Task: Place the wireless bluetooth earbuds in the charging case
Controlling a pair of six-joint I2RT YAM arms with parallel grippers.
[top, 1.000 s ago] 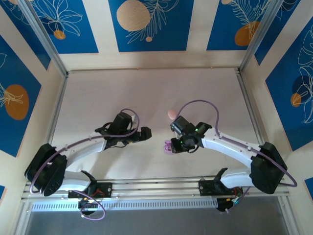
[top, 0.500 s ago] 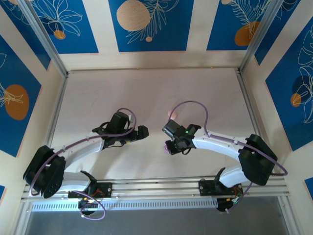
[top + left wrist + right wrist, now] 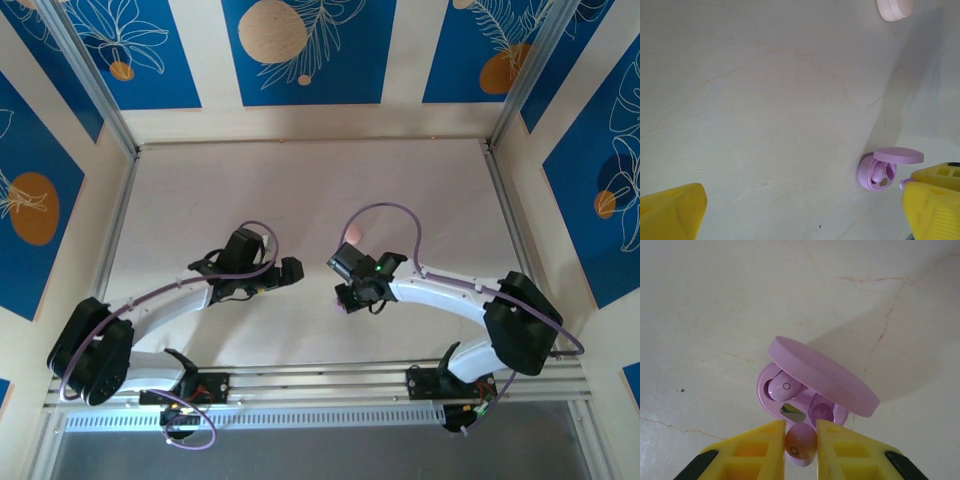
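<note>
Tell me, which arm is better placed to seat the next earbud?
Right. The right gripper is shut on a purple earbud just before the open purple case. The left gripper is open and empty.

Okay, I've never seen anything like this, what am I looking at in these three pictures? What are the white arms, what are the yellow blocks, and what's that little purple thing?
These are two robot arms bolted at the near edge of a pale table. The overhead picture looks down on both, with the left gripper and the right gripper near the middle. The other two pictures come from a small camera on each wrist, and the yellow blocks are that gripper's own fingers.

In the left wrist picture the fingers stand wide apart and hold nothing. On the table lie an open purple case and, at the top edge, a pale pink case.

In the right wrist picture the fingers pinch a purple earbud just in front of the purple case. Another bud sits in one pocket, and the other pocket looks empty.
</note>
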